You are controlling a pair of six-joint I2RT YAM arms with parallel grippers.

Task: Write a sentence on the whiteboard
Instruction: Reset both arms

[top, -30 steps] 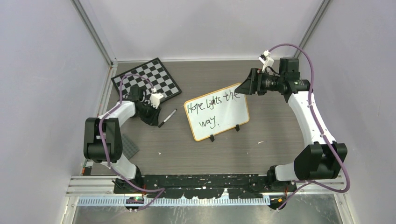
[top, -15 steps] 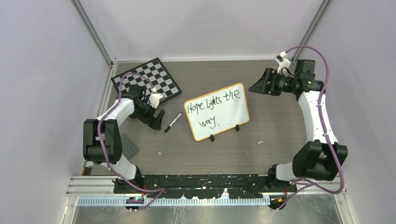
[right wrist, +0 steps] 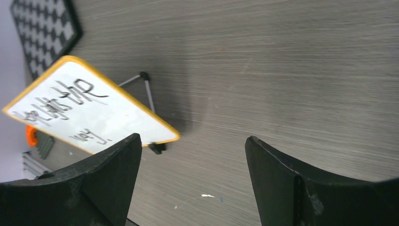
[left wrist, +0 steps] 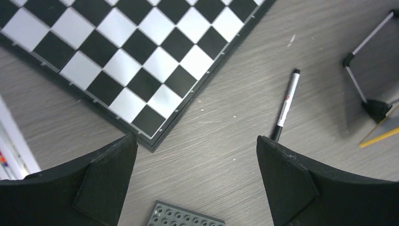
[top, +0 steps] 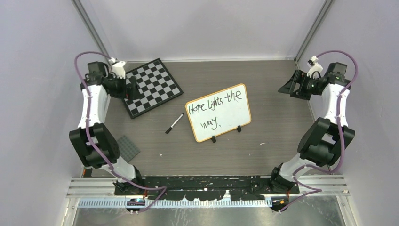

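Item: whiteboard [top: 218, 113], propped at a tilt on its black clip feet and a wire stand, mid-table, right of the chessboard [top: 153, 87].
Content: handwritten line reading "Hope lights the way."; by the look of it the sentence is complete.
Tool: marker [left wrist: 287, 101], lying loose on the table [top: 273, 122] between chessboard and whiteboard, touching neither; whether it is capped cannot be told.
Risk, ink: any later pass of a finger across the board face would likely smear the fresh writing.
Risk, board: it probably weighs little, so a nudge at its rim or feet could tip or slide it.
Risk, marker: round and unrestrained, so it may roll if an arm brushes it; if uncapped, the tip may dry or mark the table.
Left arm pose: raised at the far left, left gripper [left wrist: 195, 146] above the chessboard's left side, looking down on its corner, the marker and a grey studded plate [left wrist: 188, 216].
Left gripper state: fingers spread wide, nothing between them.
Right arm pose: folded upright at the far right edge, right gripper [right wrist: 193, 141] aimed leftward, well apart from the whiteboard.
Right gripper state: fingers apart, empty.
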